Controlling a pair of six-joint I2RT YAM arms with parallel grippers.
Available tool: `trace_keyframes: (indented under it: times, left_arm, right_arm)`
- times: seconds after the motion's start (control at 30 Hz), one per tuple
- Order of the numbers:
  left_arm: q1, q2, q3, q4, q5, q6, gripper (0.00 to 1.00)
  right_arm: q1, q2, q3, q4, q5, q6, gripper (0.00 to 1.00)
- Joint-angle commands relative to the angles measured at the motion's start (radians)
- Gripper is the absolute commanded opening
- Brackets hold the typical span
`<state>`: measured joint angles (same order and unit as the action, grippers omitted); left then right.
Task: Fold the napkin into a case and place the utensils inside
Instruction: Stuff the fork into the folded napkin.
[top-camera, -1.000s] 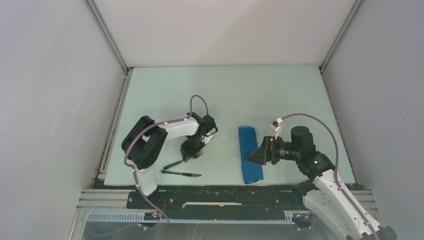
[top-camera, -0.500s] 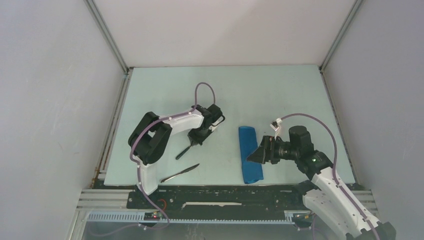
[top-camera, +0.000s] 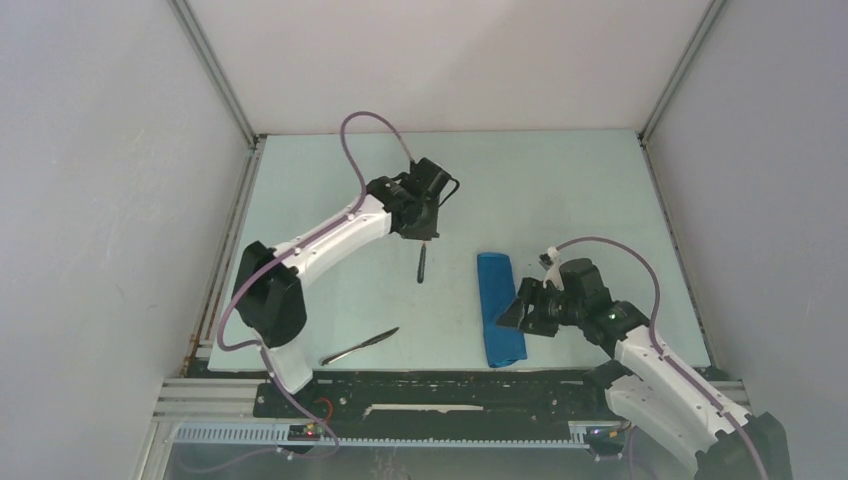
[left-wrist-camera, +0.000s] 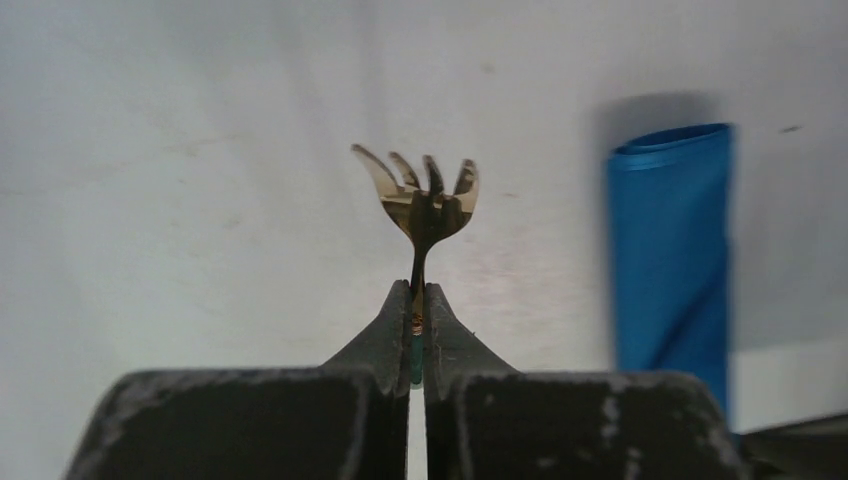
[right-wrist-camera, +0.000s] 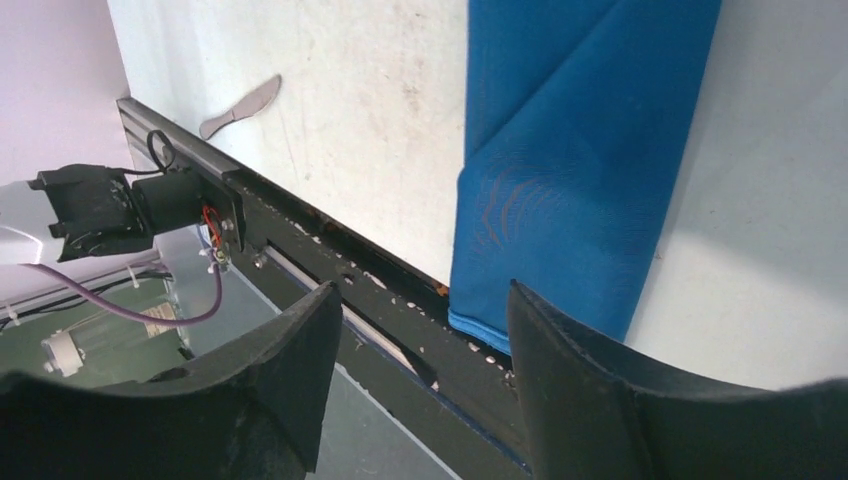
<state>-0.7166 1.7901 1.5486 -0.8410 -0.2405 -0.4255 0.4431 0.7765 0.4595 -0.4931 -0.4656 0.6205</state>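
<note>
The fork (left-wrist-camera: 425, 195) is slim, stiff and light. It hangs clear of the desk (top-camera: 330, 180) above its middle, pinched at the thin neck just below the tines by the left jaws, which are pressed tight on it. Smooth metal held at so narrow a spot could probably swivel in the pinch, so it would be best steered slowly and entered into the pocket lengthwise. To its right lies the case (top-camera: 499, 308), the blue napkin folded into a long narrow strip. It runs from mid-desk to the near edge, right of centre, and its near end reaches just over the black rail (right-wrist-camera: 330, 250). The cloth is soft and limp and likely to drag or bunch under a sliding fork. The place to take hold is probably a top layer at an open end, though I cannot tell which end opens. The right jaws stand spread over that near end with nothing between them. The knife (top-camera: 360, 345), equally thin and flat, lies on the desk by the near edge, left of centre and well apart from the case.
</note>
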Motion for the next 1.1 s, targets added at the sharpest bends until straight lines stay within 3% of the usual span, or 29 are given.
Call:
trace_keyframes:
  times: [0.0, 0.13, 0.33, 0.6, 0.9, 1.07]
  left_arm:
    - [-0.039, -0.048, 0.005, 0.051, 0.122, -0.433, 0.00]
    - [-0.081, 0.011, 0.045, 0.076, 0.174, -0.605, 0.00]
    - [-0.146, 0.089, 0.141, 0.055, 0.089, -0.730, 0.00]
    - [-0.219, 0.257, 0.334, -0.006, -0.006, -0.746, 0.00]
    - [-0.257, 0.420, 0.580, -0.121, -0.203, -0.652, 0.00]
    - [-0.262, 0.449, 0.591, -0.132, -0.213, -0.645, 0.00]
  right_arm:
    - [-0.009, -0.047, -0.099, 0.157, -0.045, 0.087, 0.67]
    - [-0.067, -0.051, -0.189, 0.236, -0.124, 0.104, 0.36]
    - [-0.073, -0.023, -0.261, 0.303, -0.143, 0.092, 0.01]
    - [-0.073, -0.012, -0.272, 0.299, -0.151, 0.087, 0.00]
    - [-0.072, -0.055, -0.303, 0.284, -0.150, 0.101, 0.00]
    - [-0.069, -0.050, -0.309, 0.292, -0.148, 0.101, 0.00]
